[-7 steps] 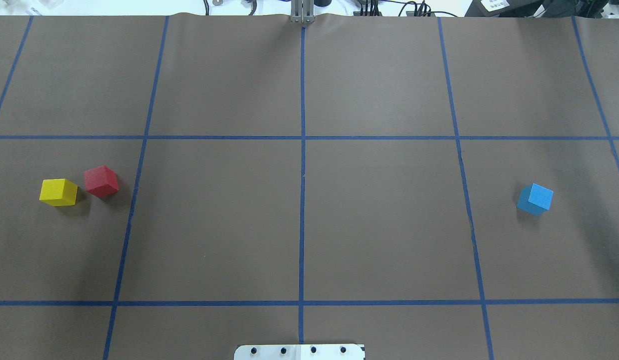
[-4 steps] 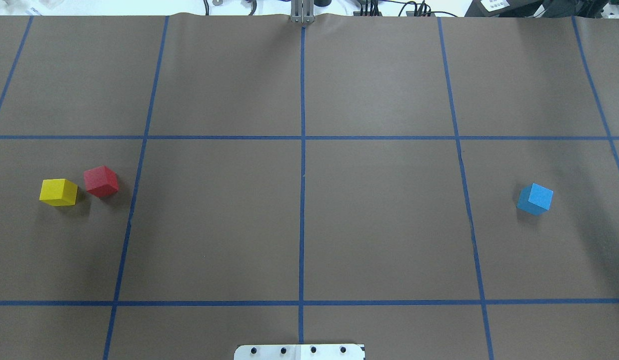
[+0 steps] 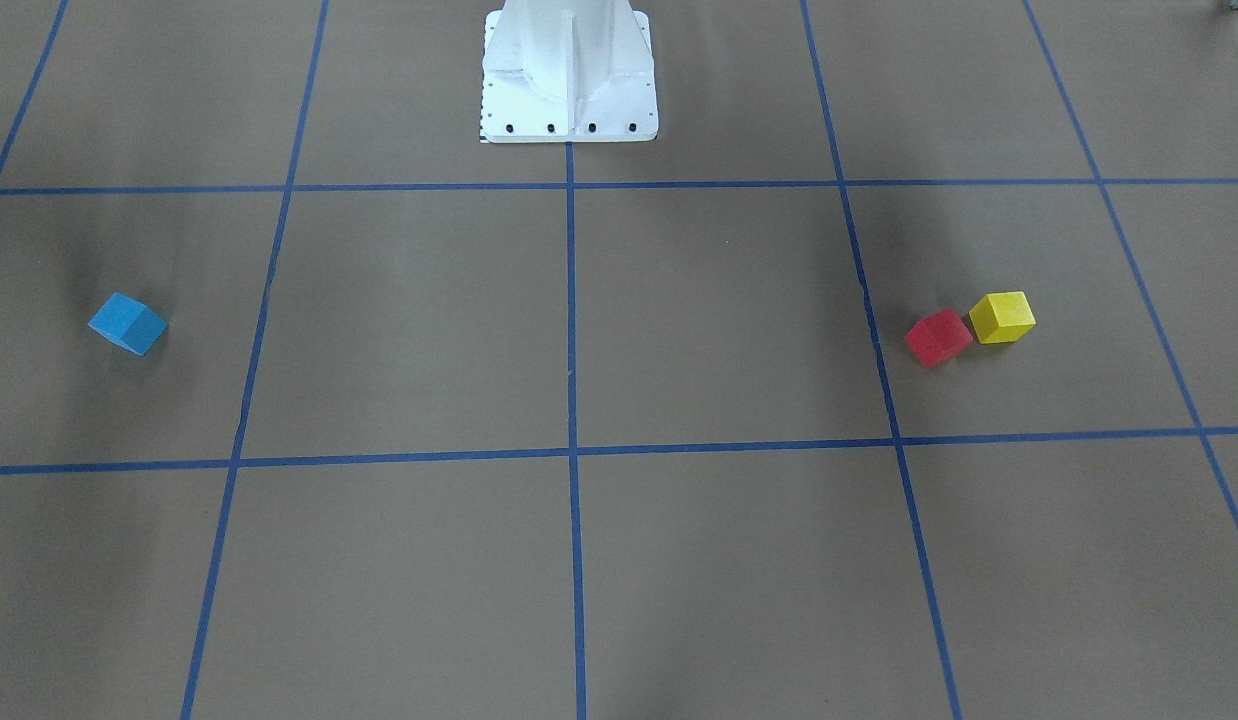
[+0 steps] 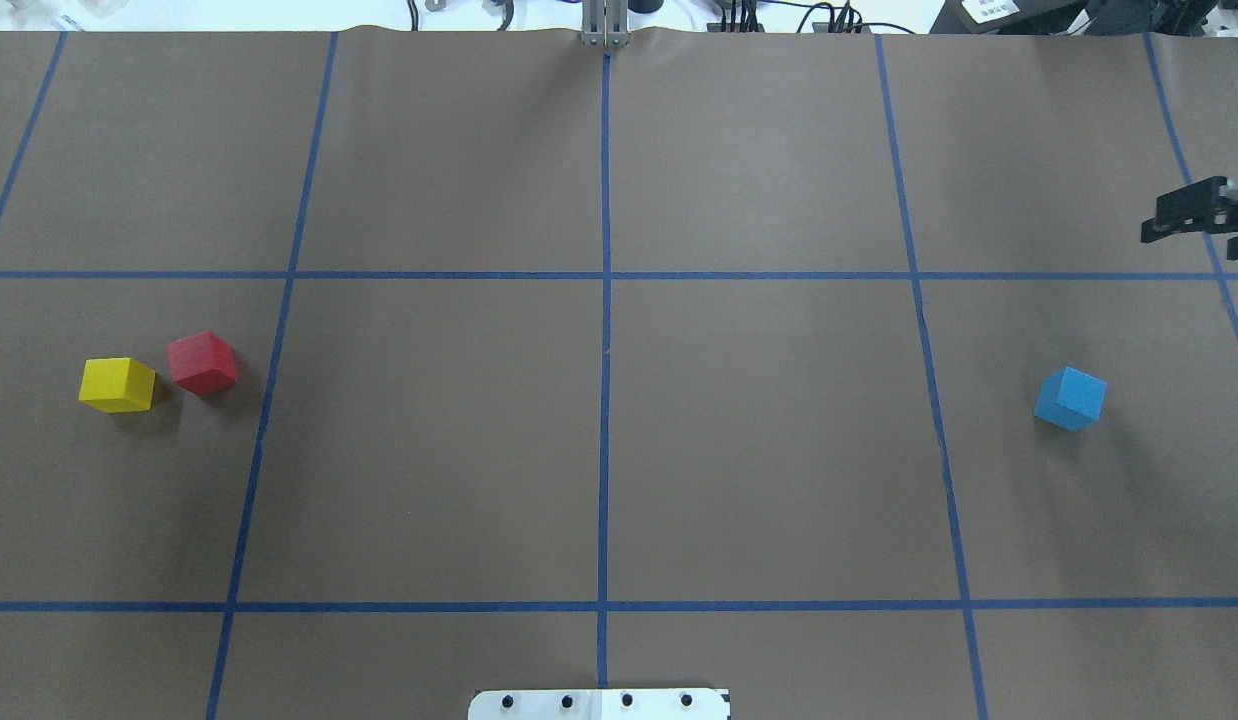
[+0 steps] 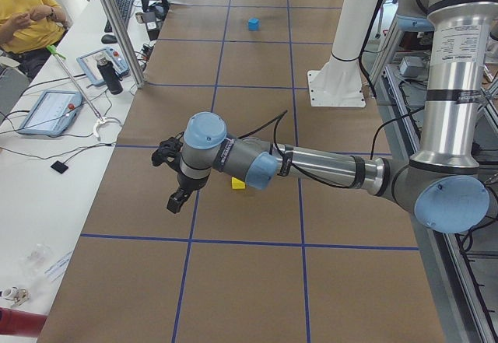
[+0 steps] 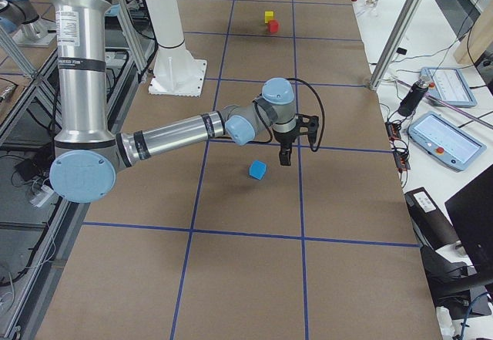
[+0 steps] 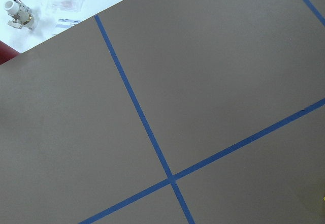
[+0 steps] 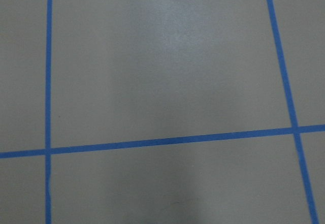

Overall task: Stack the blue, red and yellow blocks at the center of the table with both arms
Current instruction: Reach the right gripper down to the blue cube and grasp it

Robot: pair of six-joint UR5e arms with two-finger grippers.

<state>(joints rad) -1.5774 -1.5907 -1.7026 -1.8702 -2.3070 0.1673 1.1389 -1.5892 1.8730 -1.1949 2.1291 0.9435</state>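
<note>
The blue block [image 4: 1070,398] lies alone on the table's right side; it also shows in the front view [image 3: 128,323]. The red block [image 4: 202,362] and the yellow block [image 4: 117,384] lie close together on the left side. The right gripper [image 4: 1194,215] is cut off by the overhead view's right edge, above the table and beyond the blue block; it is open. The left gripper [image 5: 175,201] shows only in the exterior left view, hovering near the yellow block [image 5: 238,183]; it is open. Neither wrist view shows a block.
Blue tape lines divide the brown table into a grid. The white robot pedestal [image 3: 569,70] stands at the robot's edge of the table. A seated operator [image 5: 27,8] and tablets [image 6: 443,136] are beside the table's far edge.
The right gripper has come into the overhead view at its right edge. The three blocks have not moved.
</note>
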